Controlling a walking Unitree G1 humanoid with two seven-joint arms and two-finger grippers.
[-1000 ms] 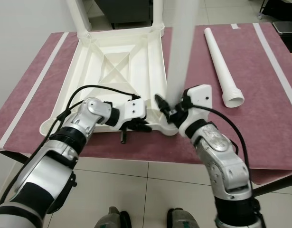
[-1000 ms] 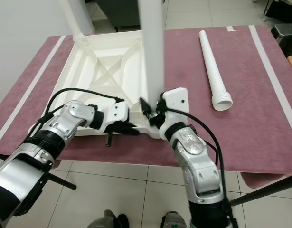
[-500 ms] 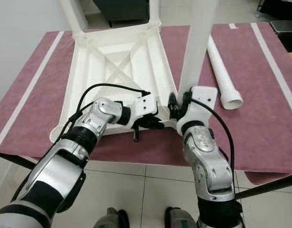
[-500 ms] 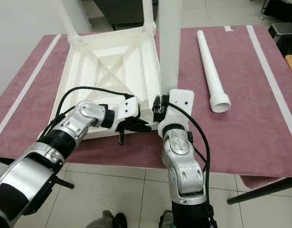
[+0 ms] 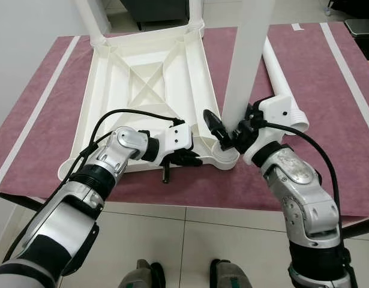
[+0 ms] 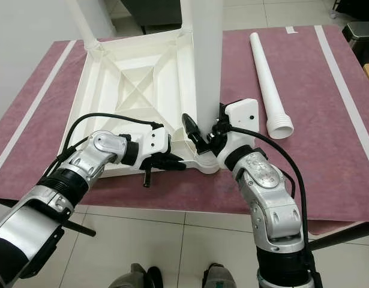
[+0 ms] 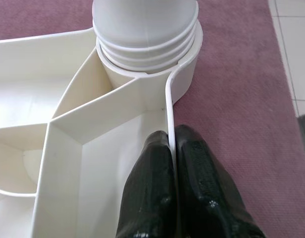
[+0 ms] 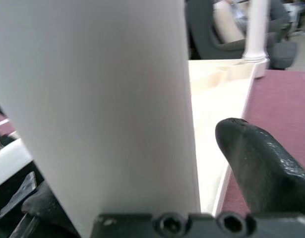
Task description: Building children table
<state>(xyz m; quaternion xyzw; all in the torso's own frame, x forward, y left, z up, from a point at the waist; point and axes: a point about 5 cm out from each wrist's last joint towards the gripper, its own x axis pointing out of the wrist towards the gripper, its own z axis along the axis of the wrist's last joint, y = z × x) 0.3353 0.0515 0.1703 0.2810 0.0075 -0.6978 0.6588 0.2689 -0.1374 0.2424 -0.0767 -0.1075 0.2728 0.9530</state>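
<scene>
Right end effector (image 5: 228, 133) brackets the upright white table leg (image 5: 247, 66) with fingers spread, its long axis vertical above the near corner socket (image 5: 223, 157) of the inverted tabletop (image 5: 148, 84), whose rim the left end effector (image 7: 173, 163) pinches on the counter (image 5: 328, 90).

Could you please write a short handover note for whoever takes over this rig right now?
Left gripper: shut on the near rim of the upturned white tabletop, beside the corner socket.
Right gripper: fingers open around the upright leg standing in that socket, its threads showing.
Done: two legs stand at the far corners, one at the near corner.
Left: the spare leg lies on the maroon mat; one corner is unfilled.
</scene>
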